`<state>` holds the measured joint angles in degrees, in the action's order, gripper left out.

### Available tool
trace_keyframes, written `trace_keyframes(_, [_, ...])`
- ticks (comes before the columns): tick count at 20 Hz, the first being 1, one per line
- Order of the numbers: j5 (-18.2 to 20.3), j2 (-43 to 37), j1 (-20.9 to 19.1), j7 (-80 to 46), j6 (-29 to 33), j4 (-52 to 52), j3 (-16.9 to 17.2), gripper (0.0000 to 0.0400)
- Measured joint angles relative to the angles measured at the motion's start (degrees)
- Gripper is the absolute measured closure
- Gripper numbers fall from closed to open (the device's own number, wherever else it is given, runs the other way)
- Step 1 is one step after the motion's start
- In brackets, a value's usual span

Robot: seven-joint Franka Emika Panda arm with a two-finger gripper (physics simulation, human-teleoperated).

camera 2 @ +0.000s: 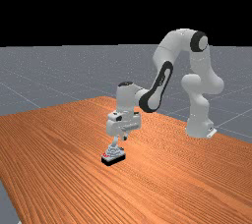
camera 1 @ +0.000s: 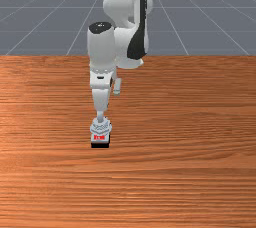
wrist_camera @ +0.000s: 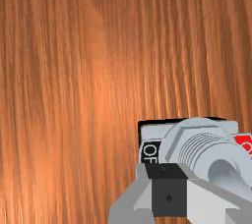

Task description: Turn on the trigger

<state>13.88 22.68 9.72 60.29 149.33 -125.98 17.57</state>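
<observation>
Grey and ring-collared, the trigger (wrist_camera: 199, 127) is carried on a black base (camera 1: 100, 145); whether the gripper (camera 2: 123, 134) is clenched or released cannot be told.

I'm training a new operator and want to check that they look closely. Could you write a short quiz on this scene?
1. True or false: in the far view, the end of the white arm is above the switch.

2. Multiple choice: what colour is the base at the bottom of the switch?
A) green
B) black
C) yellow

3. Fill in the blank: in the wrist view, the red label is on one side of the threaded collar, and a ____ label with white letters is on the other.

Key: 1. true; 2. B; 3. black
</observation>
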Motion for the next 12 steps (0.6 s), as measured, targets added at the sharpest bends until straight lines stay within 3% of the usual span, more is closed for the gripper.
trace_keyframes(7, [0.6, 0.0, -0.7, -1.4, 0.0, -0.2, 1.0, 0.0400])
trace_keyframes(12, [0.4, 1.2, -2.2, 3.3, -1.1, 2.4, -0.2, 0.0400])
